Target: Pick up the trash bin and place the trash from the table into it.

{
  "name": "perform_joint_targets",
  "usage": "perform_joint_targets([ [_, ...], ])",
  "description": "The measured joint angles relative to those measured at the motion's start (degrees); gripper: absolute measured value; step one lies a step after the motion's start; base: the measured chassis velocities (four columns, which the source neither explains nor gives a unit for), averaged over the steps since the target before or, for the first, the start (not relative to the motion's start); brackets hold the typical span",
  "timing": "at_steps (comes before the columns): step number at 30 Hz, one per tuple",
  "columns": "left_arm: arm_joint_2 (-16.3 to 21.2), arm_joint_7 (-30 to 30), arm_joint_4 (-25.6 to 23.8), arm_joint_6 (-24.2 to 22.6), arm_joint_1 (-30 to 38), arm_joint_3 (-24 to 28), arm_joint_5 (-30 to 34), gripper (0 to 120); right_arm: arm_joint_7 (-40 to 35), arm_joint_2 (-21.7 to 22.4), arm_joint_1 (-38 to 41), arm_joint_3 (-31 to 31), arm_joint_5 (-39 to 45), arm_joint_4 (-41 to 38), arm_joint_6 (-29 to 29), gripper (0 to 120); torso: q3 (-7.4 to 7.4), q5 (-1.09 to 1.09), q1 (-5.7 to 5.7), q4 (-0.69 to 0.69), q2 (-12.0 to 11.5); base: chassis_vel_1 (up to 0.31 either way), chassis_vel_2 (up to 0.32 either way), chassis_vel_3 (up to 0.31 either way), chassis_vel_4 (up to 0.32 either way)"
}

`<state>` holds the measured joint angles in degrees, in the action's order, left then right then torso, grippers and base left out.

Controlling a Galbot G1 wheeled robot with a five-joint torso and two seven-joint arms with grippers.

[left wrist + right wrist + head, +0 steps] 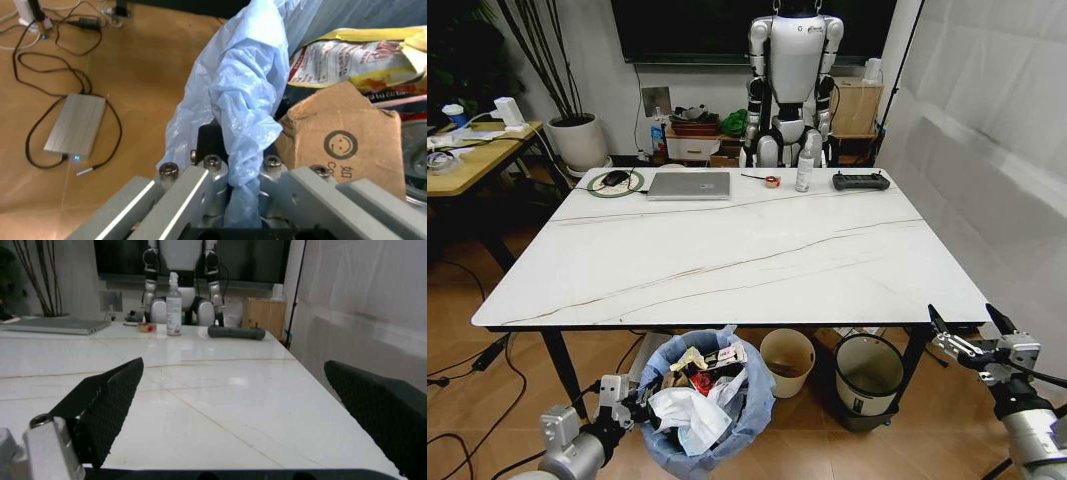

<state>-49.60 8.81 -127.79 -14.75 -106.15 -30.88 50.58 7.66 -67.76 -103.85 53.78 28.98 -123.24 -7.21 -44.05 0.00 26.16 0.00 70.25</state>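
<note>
Left gripper [632, 408] fingers clamped on the trash bin [705, 412] liner only, bin below the surface [727, 250] edge, right gripper [972, 335] fingers apart, empty; risk: thin bag slips or tears, bin tips.

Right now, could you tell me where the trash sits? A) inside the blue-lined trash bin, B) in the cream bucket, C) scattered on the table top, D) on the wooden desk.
A: the trash, with tissues and torn cardboard, fills the trash bin that the left gripper pinches by its blue liner, below the near edge of the table.
</note>
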Motion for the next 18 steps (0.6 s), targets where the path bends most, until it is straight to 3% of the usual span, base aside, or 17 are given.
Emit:
perform_joint_targets([
  [11,-1.23,0.48,0.4,-0.65,-0.1,0.09,-0.34,0,-0.04,0.01,0.0,0.0,0.04,0.0,0.02,100,0.96,0.0,-0.85,0.0,-1.83,0.0,0.0,0.0,0.0],
  [18,-1.99,0.47,0.87,-0.72,-0.01,0.15,-0.91,0,-0.05,0.01,0.01,-0.01,0.06,0.0,0.02,100,2.38,0.0,-1.94,0.0,-4.33,0.0,0.0,0.0,0.0],
])
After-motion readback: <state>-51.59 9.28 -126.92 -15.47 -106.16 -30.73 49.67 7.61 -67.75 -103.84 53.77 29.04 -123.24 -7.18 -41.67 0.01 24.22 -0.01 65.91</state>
